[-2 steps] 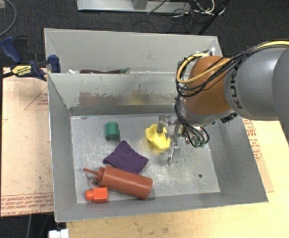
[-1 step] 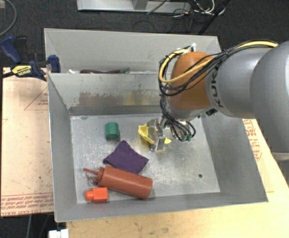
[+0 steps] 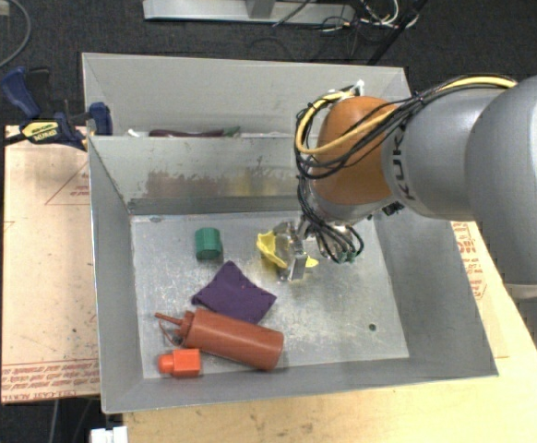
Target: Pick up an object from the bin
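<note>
Yellow crumpled thing [image 3: 272,247]: bin [image 3: 112,266] floor, centre. Jaws: down at its 3 o'clock edge; opening cannot be told. Step: approach to grasp, likely. Next: close squarely, lift clear of purple cloth [image 3: 234,293], 7 o'clock.

The bin floor [image 3: 361,321] lies open at right; purple cloth [image 3: 233,293] and, apparently, brown bottle [image 3: 236,339] crowd left

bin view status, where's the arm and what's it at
jaws low at the yellow piece, mid bin. piece on the bin floor. purple cloth and green cap nearby, not touching it.
</note>
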Controlling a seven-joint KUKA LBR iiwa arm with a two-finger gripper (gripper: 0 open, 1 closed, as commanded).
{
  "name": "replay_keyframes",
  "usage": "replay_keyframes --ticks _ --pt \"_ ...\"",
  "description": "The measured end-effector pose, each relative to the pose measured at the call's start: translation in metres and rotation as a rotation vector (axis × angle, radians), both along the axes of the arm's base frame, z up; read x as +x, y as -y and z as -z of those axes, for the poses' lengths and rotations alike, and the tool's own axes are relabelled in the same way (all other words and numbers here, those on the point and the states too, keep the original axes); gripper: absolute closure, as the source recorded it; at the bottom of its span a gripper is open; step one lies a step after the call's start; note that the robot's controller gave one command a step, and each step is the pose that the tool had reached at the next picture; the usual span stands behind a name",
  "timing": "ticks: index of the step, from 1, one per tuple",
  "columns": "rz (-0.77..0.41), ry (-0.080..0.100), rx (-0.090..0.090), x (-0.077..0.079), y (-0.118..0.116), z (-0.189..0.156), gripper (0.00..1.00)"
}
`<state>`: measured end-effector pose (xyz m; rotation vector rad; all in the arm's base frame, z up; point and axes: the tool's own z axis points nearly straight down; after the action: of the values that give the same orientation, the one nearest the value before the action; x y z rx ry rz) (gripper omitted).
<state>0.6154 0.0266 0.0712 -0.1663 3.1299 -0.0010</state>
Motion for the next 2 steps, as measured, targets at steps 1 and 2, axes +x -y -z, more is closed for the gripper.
replay_keyframes --ticks 1,2 --pt "-0.002 -0.011 0.0 -0.001 -0.001 -0.03 1.0" --pt "-0.001 0.007 0.0 0.008 -0.001 -0.07 1.0"
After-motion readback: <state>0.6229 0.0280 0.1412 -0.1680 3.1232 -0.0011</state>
